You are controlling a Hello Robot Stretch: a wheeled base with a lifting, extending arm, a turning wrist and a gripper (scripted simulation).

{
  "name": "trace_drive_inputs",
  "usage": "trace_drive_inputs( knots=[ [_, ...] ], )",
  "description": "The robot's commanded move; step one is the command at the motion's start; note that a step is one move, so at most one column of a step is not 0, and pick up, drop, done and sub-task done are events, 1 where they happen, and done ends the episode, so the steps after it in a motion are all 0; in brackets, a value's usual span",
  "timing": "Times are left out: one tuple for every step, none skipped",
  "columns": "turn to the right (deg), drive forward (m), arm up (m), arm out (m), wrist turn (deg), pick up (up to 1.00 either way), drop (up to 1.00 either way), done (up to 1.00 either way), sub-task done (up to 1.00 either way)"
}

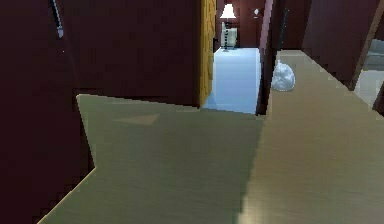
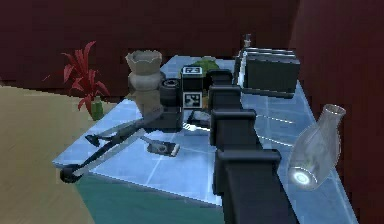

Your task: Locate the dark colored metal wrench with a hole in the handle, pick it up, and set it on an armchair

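Dark slender robot claw [image 2: 105, 145], round tips at finger ends, reaches out over pale glossy tiled counter [image 2: 125, 170], arm side view's left. Jaws: cannot tell spread, nor whether holding anything. Clear bulbous glass vase [image 2: 318, 150] at right.

The arm [image 2: 245, 170] was cut off by the arm side view's bottom edge and hid a strip of the table [image 2: 125, 165] behind the claw [image 2: 82, 157]. Whether the claw held anything could not be told, since a small grey thing [image 2: 165, 148] lay on the tabletop right by it. That thing, just beside the claw's body, was too small to name. Beyond the claw's body, a green thing [image 2: 208, 65] was mostly hidden by the white squares [image 2: 193, 88]. Past the arm, well away from the claw, the metal box [image 2: 272, 72] lost its lower corner behind the arm. Out beyond the claw's far end, the red plant [image 2: 85, 75] had its foot hidden by the table's edge.
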Motion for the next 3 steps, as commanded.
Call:
trace_drive_inputs(
  knots=[
    [0.0, 0.0, 0.0, 0.0, 45.0, 0.0, 0.0, 0.0, 0.0],
    [0.0, 0.0, 0.0, 0.0, 24.0, 0.0, 0.0, 0.0, 0.0],
    [0.0, 0.0, -0.14, 0.0, 0.0, 0.0, 0.0, 0.0, 0.0]
  ],
)
